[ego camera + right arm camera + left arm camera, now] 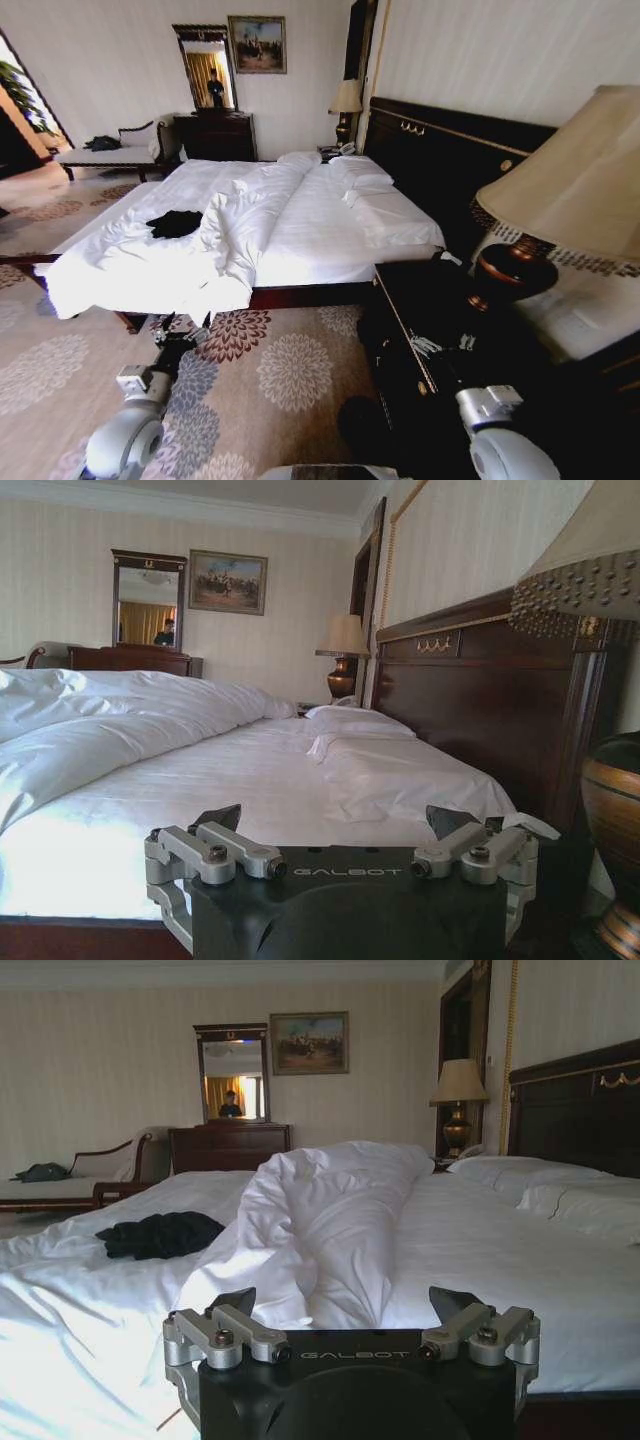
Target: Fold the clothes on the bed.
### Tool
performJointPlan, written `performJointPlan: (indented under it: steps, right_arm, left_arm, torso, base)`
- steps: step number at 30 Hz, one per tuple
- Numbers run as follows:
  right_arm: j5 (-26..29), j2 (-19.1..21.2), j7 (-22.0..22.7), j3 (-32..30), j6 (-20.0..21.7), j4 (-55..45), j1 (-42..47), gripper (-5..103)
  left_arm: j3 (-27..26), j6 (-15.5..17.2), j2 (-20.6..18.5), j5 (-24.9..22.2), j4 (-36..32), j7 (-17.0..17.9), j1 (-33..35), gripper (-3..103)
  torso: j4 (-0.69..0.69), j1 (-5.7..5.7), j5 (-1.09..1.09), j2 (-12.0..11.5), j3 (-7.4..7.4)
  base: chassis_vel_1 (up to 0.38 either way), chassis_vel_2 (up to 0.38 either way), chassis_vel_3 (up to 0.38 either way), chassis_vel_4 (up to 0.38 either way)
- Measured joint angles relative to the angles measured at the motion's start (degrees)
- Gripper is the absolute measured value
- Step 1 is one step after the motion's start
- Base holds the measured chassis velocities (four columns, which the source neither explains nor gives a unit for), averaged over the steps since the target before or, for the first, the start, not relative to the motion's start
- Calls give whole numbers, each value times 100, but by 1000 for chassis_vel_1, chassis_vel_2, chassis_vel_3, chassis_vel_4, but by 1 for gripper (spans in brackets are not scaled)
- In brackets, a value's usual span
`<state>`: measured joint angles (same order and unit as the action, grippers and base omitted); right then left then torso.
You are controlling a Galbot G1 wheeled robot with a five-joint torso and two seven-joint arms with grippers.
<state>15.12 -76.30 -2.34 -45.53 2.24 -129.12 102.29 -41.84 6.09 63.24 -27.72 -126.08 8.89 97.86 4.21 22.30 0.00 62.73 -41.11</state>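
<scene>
The clothes are a crumpled black bundle lying on the white sheet of the bed, on its left half near the foot edge. In the left wrist view the clothes lie beyond and to one side of my left gripper, which is open and empty, short of the bed. In the head view my left gripper hangs low over the carpet beside the bed's edge. My right gripper is open and empty, facing the bed near the headboard side; in the head view the right gripper is over the dark nightstand.
A bunched white duvet runs down the bed's middle, right of the clothes. A dark nightstand with a large lamp stands close by my right arm. A chaise and a dresser with mirror line the far wall. Patterned carpet lies underfoot.
</scene>
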Motion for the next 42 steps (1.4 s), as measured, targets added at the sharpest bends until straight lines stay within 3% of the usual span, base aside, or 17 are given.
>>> performJointPlan:
  steps: [42]
  right_arm:
    - [61, -33, 226, 14, 18, -24, -55, 100]
  left_arm:
    - [-90, -28, 69, -11, -72, -24, 173, 99]
  torso:
    - [0, 0, -1, 0, 0]
  base:
    - [-170, 170, 170, -176]
